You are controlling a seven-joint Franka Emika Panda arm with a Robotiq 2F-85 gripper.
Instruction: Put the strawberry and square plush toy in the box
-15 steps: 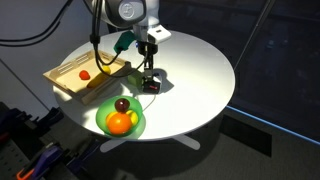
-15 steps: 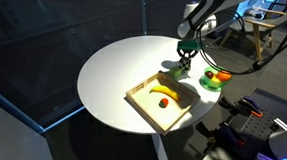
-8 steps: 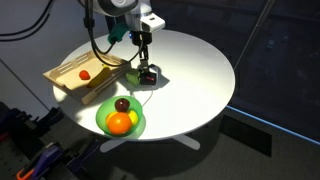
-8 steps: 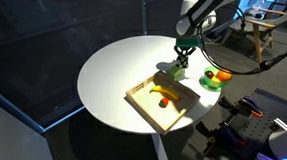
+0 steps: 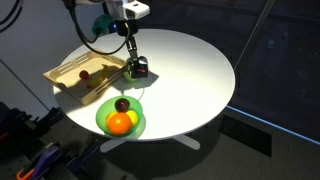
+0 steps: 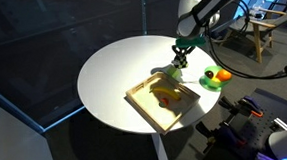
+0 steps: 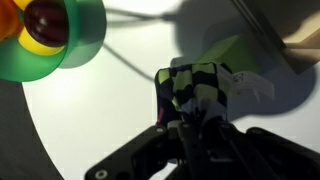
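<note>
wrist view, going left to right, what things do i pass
green bowl → square plush toy, held in the jaws → box

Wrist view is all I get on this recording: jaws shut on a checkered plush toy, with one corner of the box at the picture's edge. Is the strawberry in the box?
Observer: Yes. In an exterior view the strawberry lies inside the box.
Operator: Is anything else in there that the plush toy could land on?
Observer: A banana lies in the box beside the strawberry.
</note>
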